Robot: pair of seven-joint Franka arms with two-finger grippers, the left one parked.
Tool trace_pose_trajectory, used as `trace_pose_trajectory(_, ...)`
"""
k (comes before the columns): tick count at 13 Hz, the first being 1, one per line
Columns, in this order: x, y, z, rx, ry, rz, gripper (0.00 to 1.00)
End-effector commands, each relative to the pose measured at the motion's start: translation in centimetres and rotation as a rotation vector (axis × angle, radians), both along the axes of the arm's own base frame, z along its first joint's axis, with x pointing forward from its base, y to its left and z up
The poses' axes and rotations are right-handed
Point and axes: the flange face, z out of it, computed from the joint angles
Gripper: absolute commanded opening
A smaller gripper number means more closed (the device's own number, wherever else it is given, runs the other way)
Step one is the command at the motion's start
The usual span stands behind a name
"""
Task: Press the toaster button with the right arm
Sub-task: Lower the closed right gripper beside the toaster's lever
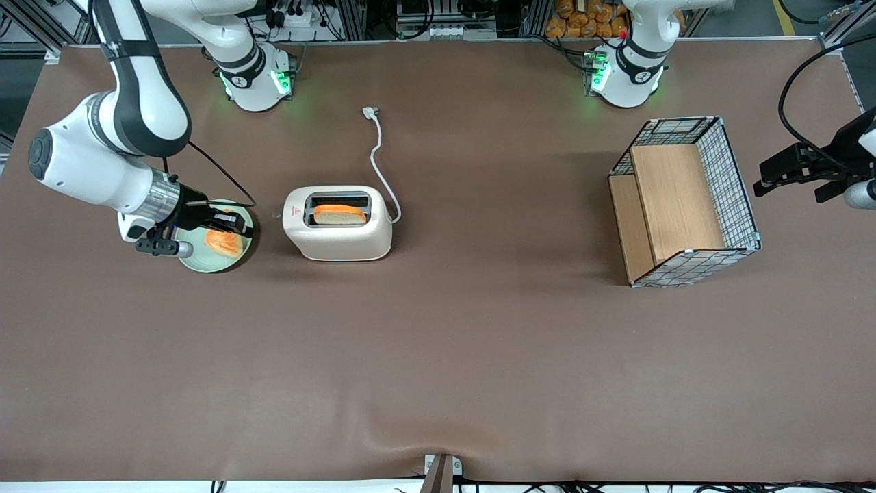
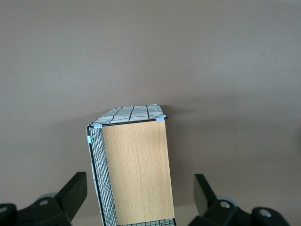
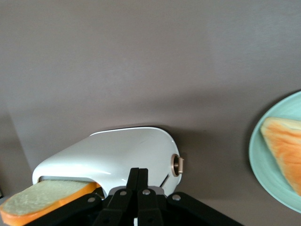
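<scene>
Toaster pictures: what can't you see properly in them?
- Toaster button: too small in the front view; right wrist view shows it.
- Gripper, shut, above the plate: hides part of the plate's bread in the front view.
- Basket: cut off in the left wrist view.

Cream-white toaster (image 1: 339,236); black gripper (image 1: 236,223); pale-green plate (image 1: 205,262); orange-crusted bread (image 1: 339,216); black-grid wire basket (image 1: 738,185).
</scene>
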Motion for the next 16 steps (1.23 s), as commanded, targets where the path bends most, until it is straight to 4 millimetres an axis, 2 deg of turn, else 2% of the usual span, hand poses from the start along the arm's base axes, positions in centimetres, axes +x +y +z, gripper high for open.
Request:
trace_pose_trajectory(1,-0.4,-0.1,-1.6,0.055,-0.03,0.037,0.0)
trace_pose_trajectory(8,-2.3,-0.8,-3.9,0.077,-0.012,0.107,0.0)
trace_pose_trajectory(13,-3.2,-2.0,-4.6,0.171,0.009,0.137,0.0)
trace_pose_trajectory(16,-3.4,-1.9,-5.1,0.178,0.018,0.133,0.0)
